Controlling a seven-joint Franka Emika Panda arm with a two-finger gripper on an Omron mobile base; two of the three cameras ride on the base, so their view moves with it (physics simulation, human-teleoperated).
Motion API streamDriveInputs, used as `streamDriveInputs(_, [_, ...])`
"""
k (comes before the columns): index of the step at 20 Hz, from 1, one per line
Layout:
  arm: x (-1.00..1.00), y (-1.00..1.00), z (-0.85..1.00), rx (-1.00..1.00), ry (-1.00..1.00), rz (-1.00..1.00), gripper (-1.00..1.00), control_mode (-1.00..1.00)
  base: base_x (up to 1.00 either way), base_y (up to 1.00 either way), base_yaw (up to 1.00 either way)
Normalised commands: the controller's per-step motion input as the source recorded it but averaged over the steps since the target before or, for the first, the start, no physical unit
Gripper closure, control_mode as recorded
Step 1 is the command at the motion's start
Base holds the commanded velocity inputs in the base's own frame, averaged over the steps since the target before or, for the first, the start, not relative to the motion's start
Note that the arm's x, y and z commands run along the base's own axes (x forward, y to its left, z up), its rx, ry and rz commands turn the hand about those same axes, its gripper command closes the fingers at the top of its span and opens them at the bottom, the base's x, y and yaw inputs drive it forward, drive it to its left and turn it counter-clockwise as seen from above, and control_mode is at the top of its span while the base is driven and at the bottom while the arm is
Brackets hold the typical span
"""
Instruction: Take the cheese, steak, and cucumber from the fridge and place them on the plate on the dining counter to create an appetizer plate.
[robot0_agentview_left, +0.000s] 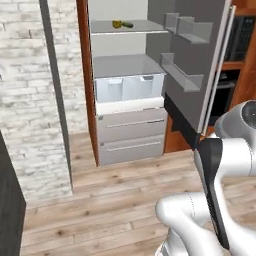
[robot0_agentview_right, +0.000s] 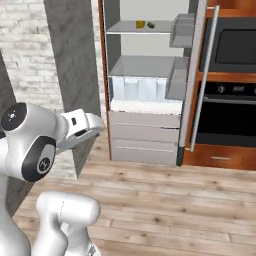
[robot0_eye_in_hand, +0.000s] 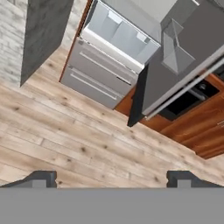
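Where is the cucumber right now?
The cucumber lies on the upper glass shelf inside the open fridge, just right of the cheese in the right base view; both base views show the pair side by side.

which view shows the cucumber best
The left base view: the cucumber lies in plain sight on the fridge's upper glass shelf, beside the yellow cheese. The right base view shows it smaller. The hand view catches just the fridge's lower part.
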Motion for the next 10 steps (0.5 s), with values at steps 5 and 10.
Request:
streamDriveInputs(5, [0.00, 0.00, 0.00, 0.00, 0.00, 0.00, -1.00, 1.00, 1.00, -0.40, 0.07])
streamDriveInputs(10, [0.00, 0.00, 0.00, 0.00, 0.00, 0.00, -1.00, 1.00, 1.00, -0.51, 0.05])
